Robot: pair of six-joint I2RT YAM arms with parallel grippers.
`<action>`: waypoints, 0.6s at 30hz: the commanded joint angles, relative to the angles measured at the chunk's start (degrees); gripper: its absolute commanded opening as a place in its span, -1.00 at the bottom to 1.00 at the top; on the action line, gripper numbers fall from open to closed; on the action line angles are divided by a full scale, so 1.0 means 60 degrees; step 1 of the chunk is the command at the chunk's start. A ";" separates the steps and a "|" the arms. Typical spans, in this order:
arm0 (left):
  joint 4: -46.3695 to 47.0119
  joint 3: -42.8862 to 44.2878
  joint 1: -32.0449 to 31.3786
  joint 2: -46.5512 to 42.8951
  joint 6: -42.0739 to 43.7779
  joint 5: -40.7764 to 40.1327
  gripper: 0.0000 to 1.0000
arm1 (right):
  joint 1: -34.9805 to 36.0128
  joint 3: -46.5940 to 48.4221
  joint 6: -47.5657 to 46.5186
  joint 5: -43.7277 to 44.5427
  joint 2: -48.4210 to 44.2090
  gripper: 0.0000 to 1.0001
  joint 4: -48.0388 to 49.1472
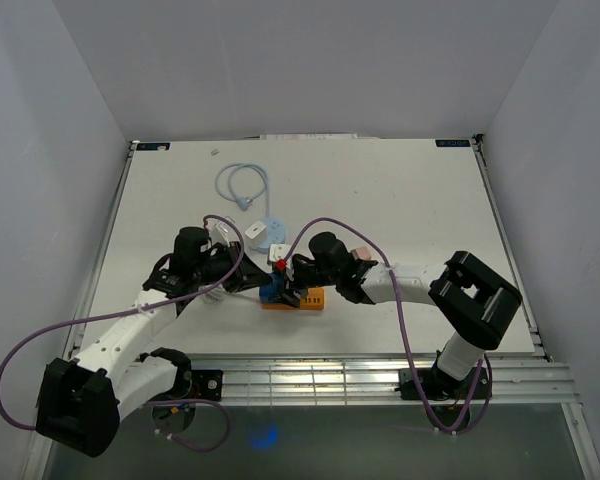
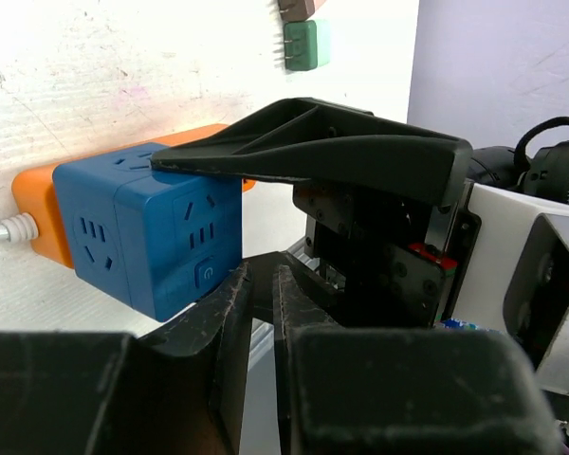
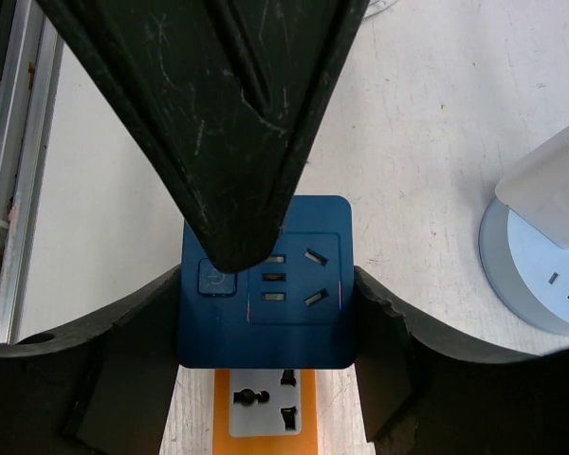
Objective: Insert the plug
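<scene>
Starting on the left: my left claw (image 1: 250,283) reaches in from the lower left of the overhead frame. Its fingers are slightly apart with nothing between them, and the tip is parked at the button face of the blue plastic cube plug-block (image 2: 142,232). I read that as a brace, so the block cannot skid while it is pushed home.

Centre frame now: the block sits on the flat orange plastic power strip (image 3: 266,408), over one end, and a free outlet shows below it in my right wrist view. Whether its pins are fully seated I cannot tell, because the joint is hidden.

From the right, my right claw (image 1: 289,277) straddles the block with one finger on each side wall, clamped on it. That hold lets me press it squarely into the strip.

Around it, a white cord (image 2: 2,230) leaves the strip at far left of the left wrist view, and a green plug (image 2: 305,43) lies at top centre. A pale blue round base (image 3: 536,284) carrying a white adapter (image 3: 550,166) stands near, behind and apart from the block. Nothing blocks the push, though my two claws are crowded.
</scene>
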 commanded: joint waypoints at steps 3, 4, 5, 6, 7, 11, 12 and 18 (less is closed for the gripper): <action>0.0611 -0.0123 -0.0052 0.0030 0.0041 -0.0101 -0.50 | 0.0043 -0.0481 0.0336 0.0037 0.0460 -0.84 -0.2326; 0.0626 -0.0153 -0.0052 0.0044 0.0070 -0.0102 -0.50 | 0.0043 -0.0467 0.0322 0.0037 0.0460 -0.84 -0.2340; 0.0656 -0.0153 -0.0052 0.0059 0.0070 -0.0102 -0.51 | 0.0043 -0.0452 0.0336 0.0037 0.0474 -0.84 -0.2340; 0.0656 -0.0153 -0.0052 0.0074 0.0070 -0.0087 -0.51 | 0.0057 -0.0452 0.0322 0.0037 0.0489 -0.84 -0.2355; 0.0656 -0.0066 -0.0052 0.0059 0.0026 -0.0029 -0.52 | 0.0043 -0.0452 0.0336 0.0037 0.0489 -0.84 -0.2370; 0.0146 0.0607 -0.0052 -0.0409 -0.0004 0.0045 -0.53 | 0.0057 -0.0467 0.0321 0.0051 0.0401 -0.84 -0.2341; -0.0031 0.0783 -0.0052 -0.0482 0.0055 -0.0086 -0.53 | 0.0043 -0.0467 0.0321 0.0051 0.0401 -0.84 -0.2340; -0.0472 0.1327 -0.0052 -0.0424 0.0290 -0.0014 -0.53 | 0.0043 -0.0452 0.0336 0.0037 0.0401 -0.84 -0.2355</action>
